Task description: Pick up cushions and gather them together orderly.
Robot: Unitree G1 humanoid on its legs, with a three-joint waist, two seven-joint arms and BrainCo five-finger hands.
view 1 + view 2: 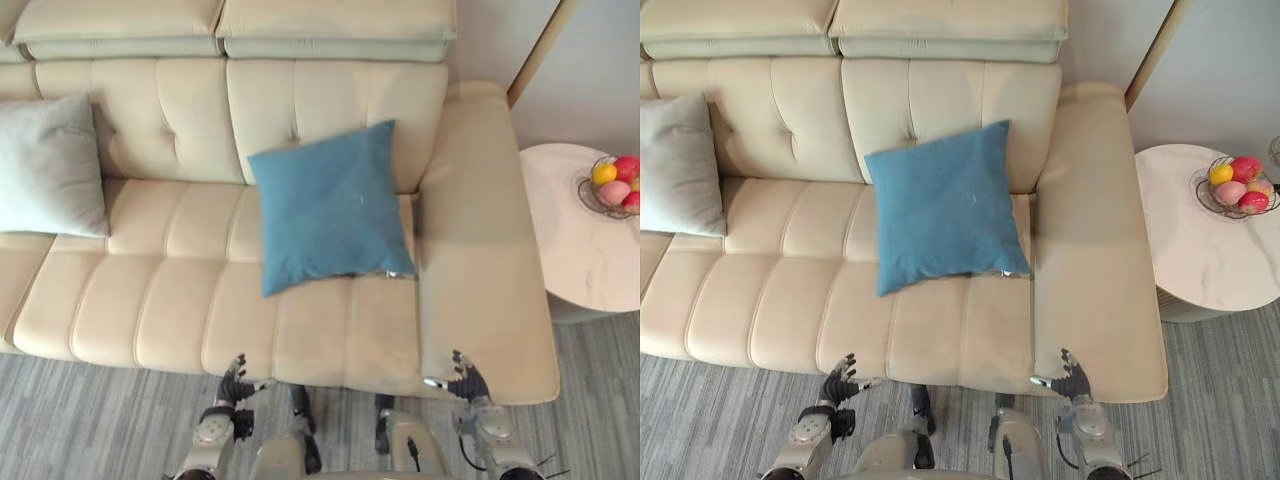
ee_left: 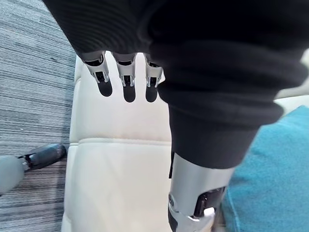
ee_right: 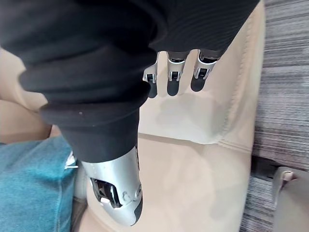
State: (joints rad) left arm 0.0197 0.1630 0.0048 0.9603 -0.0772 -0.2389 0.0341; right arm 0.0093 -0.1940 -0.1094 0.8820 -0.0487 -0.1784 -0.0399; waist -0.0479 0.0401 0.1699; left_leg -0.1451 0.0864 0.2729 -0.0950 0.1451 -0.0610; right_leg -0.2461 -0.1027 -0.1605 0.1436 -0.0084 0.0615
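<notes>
One blue cushion (image 1: 330, 205): square, plain teal fabric, is leaning tilted against the backrest of the cream sofa (image 1: 150, 310), its lower edge resting on the seat just beside the right armrest. One grey cushion (image 1: 45, 165): square, pale, is leaning upright against the backrest toward the sofa's left, well apart from the blue cushion.

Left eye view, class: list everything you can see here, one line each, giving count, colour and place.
sofa: one, cream, across most of the view
blue cushion: one, blue, leaning on the backrest beside the right armrest
grey cushion: one, pale grey, against the backrest at the sofa's left end
side table: one, white, round, right of the sofa
wire bowl: one, dark, on the table
fruit: several, yellow, pink, red, in the bowl
floor: grey, striped
left hand: open, at the seat's front edge
right hand: open, at the armrest's front end
</notes>
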